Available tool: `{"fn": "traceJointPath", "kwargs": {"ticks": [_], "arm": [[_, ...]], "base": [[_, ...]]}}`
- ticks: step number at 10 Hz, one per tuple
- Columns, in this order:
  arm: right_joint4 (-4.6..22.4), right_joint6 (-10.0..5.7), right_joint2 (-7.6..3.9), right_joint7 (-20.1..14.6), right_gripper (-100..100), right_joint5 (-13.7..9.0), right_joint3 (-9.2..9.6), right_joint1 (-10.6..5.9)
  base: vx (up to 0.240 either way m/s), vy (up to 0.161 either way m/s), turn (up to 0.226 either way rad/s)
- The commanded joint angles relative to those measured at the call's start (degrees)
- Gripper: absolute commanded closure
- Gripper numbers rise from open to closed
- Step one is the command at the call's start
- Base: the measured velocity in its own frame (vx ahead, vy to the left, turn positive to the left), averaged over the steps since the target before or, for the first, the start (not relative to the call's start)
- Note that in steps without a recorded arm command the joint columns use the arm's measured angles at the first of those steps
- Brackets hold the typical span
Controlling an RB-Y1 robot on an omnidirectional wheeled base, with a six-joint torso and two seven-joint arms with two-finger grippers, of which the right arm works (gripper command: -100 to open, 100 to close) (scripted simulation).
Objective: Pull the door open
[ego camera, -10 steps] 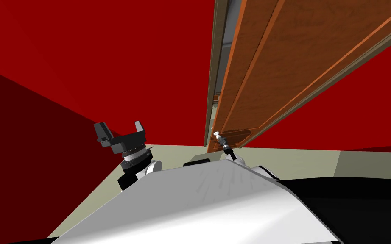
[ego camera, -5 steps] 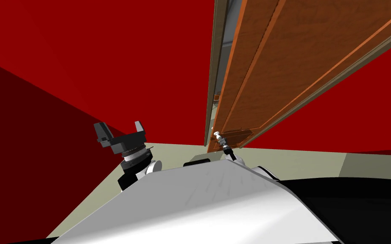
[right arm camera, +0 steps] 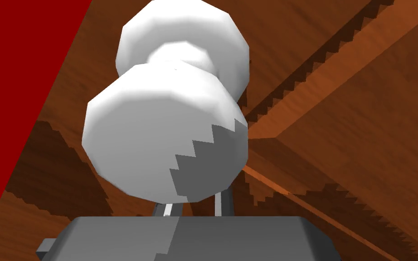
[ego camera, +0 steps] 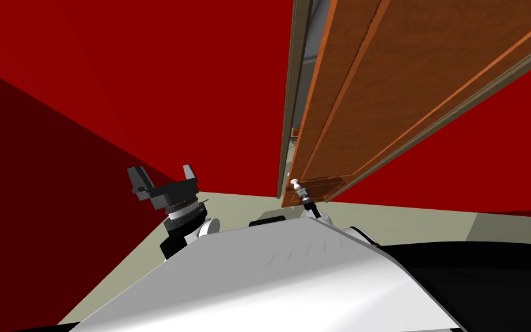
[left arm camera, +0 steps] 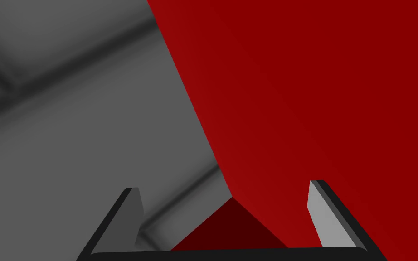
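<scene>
A brown wooden door [ego camera: 408,75] stands slightly ajar in a red wall, with a narrow gap along its left edge beside the grey-green frame [ego camera: 292,86]. Its white round knob [ego camera: 296,184] sits low on the door's free edge. My right gripper [ego camera: 300,192] reaches up to the knob. In the right wrist view the knob [right arm camera: 167,136] looms large in front of the door panel [right arm camera: 339,113], and the two fingers [right arm camera: 221,206] stand close together under it, shut on it. My left gripper [ego camera: 160,178] is raised to the left, away from the door, open and empty [left arm camera: 228,217].
Red walls [ego camera: 143,69] close in on the left and ahead, meeting in a corner near my left arm. A pale greenish floor [ego camera: 408,222] runs along the wall's foot. A black area [ego camera: 489,282] lies at the lower right.
The gap at the door's free edge has widened a little as the door swings toward me. The whole view has shifted slightly with my own move. Both grippers keep their pose.
</scene>
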Motion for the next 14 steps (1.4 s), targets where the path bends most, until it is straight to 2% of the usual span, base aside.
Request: {"fn": "traceJointPath", "kwargs": {"ticks": [1, 3, 5, 14], "arm": [[-0.4, -0.26, 0.40, -2.3, -100, -0.3, 0.72, 0.02], [-1.0, -0.04, 0.45, -5.2, -100, -1.0, 1.24, 0.18], [-1.0, -0.04, 0.45, -5.2, -100, -1.0, 1.24, 0.18], [-3.9, 1.01, 0.67, -18.8, -100, -4.3, 3.72, 0.98]], "base": [[-0.072, -0.042, -0.020], [-0.088, -0.012, 0.017], [-0.046, 0.044, 0.047], [-0.069, -0.011, 0.011]]}}
